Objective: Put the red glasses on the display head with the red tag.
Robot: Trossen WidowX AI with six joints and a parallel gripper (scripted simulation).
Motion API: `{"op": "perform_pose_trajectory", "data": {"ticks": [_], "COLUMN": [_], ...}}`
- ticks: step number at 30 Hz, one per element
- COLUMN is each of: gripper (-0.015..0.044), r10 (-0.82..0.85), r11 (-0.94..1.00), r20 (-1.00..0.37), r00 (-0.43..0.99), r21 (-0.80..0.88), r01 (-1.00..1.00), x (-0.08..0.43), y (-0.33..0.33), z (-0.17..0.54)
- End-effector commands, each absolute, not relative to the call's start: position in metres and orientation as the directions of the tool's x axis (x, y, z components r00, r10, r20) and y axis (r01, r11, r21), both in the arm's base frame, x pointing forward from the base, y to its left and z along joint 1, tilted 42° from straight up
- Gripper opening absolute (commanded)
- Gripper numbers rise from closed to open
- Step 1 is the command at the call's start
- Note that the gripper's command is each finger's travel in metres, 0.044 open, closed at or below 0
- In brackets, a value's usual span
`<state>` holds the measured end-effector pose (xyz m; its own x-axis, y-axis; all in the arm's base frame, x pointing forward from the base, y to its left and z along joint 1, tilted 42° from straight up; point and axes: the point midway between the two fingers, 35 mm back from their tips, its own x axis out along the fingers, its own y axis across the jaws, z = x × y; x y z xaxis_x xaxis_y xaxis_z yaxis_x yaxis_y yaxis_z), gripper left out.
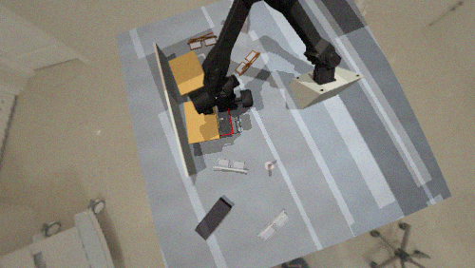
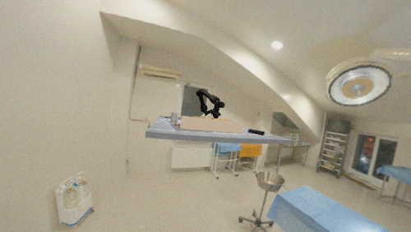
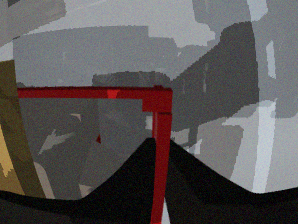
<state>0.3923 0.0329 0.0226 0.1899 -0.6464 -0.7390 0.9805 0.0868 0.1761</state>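
My gripper [image 1: 227, 105] [image 3: 157, 145] is shut on the front frame of the red glasses [image 1: 231, 123] [image 3: 65, 93]. In the wrist view one temple runs left from the corner and the held front frame runs down between the fingertips. In the top view the glasses are beside the right edge of the lower orange block [image 1: 200, 127]; the arm hides part of them. A small red mark [image 3: 98, 139] shows below that temple in the wrist view; I cannot tell if it is the tag. The display heads are not clearly made out. Contact with a head cannot be told.
A second orange block [image 1: 186, 72] stands above the first, both along an upright board [image 1: 172, 111]. Brown glasses [image 1: 247, 63], more brown glasses [image 1: 202, 43], pale glasses [image 1: 231, 165], other pale glasses [image 1: 273, 224], a dark box [image 1: 213, 219] and a small round piece [image 1: 270, 165] lie around.
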Motion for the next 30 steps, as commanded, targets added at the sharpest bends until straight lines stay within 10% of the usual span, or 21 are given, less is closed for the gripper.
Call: {"op": "perform_pose_trajectory", "data": {"ticks": [1, 30], "gripper": [0.0000, 0.0000], "r10": [-0.648, -0.648], "r11": [0.091, 0.091], "r20": [-0.736, -0.736], "r00": [0.196, 0.196], "r21": [0.181, 0.181], "r01": [0.979, 0.979], "x": [0.400, 0.410], "y": [0.034, 0.034], "z": [0.025, 0.027]}}
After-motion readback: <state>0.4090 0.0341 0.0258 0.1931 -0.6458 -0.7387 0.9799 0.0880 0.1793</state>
